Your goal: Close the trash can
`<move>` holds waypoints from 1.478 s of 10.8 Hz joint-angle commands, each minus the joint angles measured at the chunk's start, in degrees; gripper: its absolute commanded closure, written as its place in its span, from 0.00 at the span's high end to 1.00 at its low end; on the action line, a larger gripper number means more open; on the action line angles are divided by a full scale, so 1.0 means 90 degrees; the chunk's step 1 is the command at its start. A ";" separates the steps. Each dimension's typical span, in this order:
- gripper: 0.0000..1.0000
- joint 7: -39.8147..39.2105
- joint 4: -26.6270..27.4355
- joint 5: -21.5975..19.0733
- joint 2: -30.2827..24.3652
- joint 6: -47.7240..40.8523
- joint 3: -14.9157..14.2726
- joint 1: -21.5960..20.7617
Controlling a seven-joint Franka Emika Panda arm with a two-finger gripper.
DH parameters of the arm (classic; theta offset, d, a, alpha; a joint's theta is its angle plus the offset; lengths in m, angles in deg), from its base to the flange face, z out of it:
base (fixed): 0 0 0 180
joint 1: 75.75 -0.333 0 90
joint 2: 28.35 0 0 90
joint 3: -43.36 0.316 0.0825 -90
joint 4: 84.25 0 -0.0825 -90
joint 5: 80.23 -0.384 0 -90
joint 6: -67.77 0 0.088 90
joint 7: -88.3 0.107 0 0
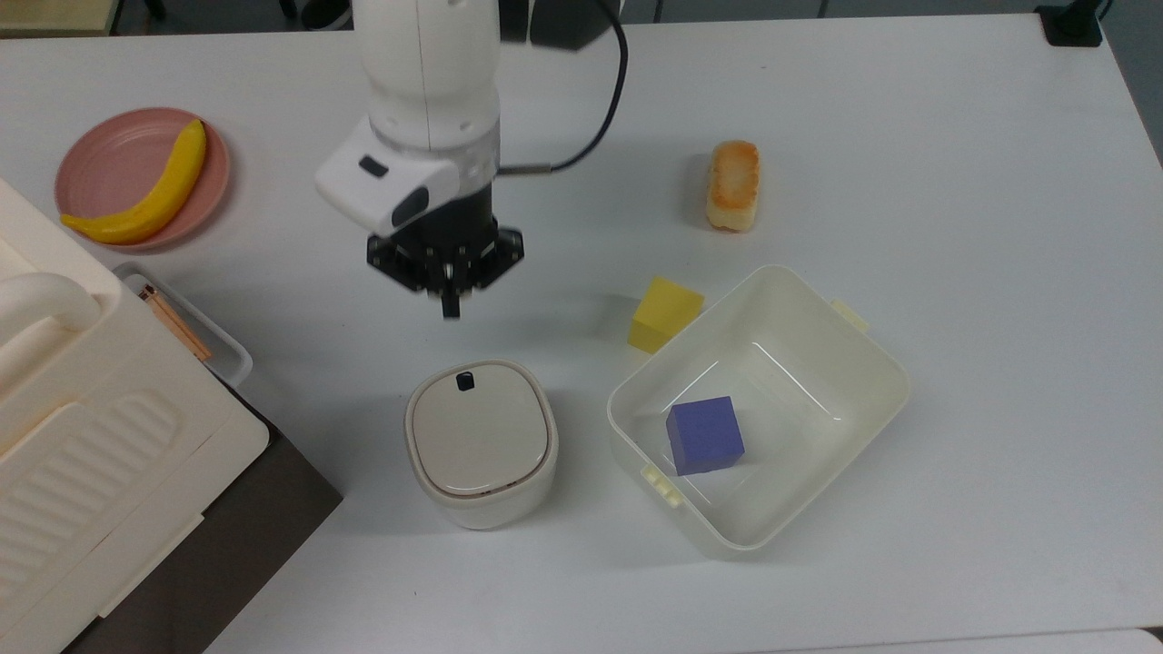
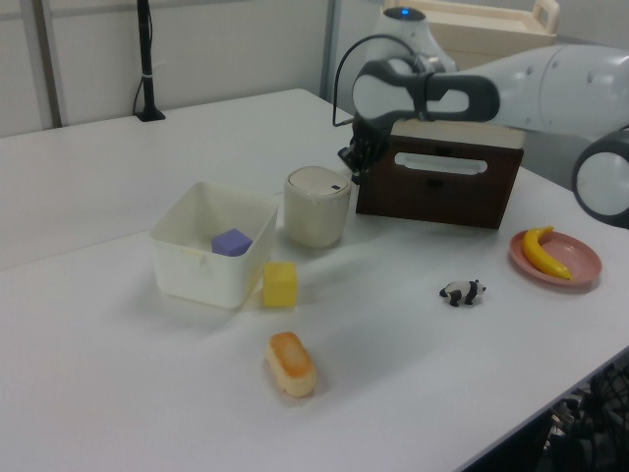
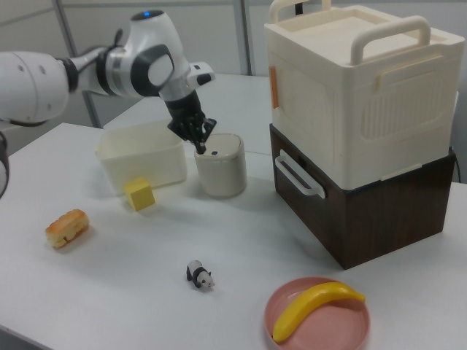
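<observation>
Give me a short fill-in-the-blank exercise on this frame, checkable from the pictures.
1. The trash can lid lies ____.
2. The purple cube sits inside the cream ____.
3. The banana rests on a ____ plate.
4. The gripper hangs ____ the trash can, not touching it.

Missing words: closed; tub; pink; above

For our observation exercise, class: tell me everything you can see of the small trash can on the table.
The trash can is a small cream-white bin with a rounded-square outline, seemingly plastic. Its flat lid lies shut, with a small black button near one edge. It stands upright on the white table, beside the larger cream tub and apart from it. Nothing touches it: the gripper hangs above and clear of the lid.
</observation>
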 commanded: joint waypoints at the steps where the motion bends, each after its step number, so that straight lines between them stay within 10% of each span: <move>1: 0.00 -0.0019 0.0277 0.0028 -0.0696 -0.1505 -0.0053 -0.0094; 9: 0.10 0.0577 0.1876 0.0038 -0.2639 -0.2018 -0.0053 -0.0036; 10: 0.27 0.0577 0.1956 0.0018 -0.2805 -0.2028 -0.0053 -0.0016; 11: 0.65 0.0577 0.1928 -0.0001 -0.2846 -0.2057 -0.0053 0.0071; 13: 1.00 0.0577 0.1859 -0.0001 -0.2836 -0.2038 -0.0053 0.0091; 16: 1.00 0.0587 0.1722 -0.0001 -0.2817 -0.2087 -0.0053 0.0091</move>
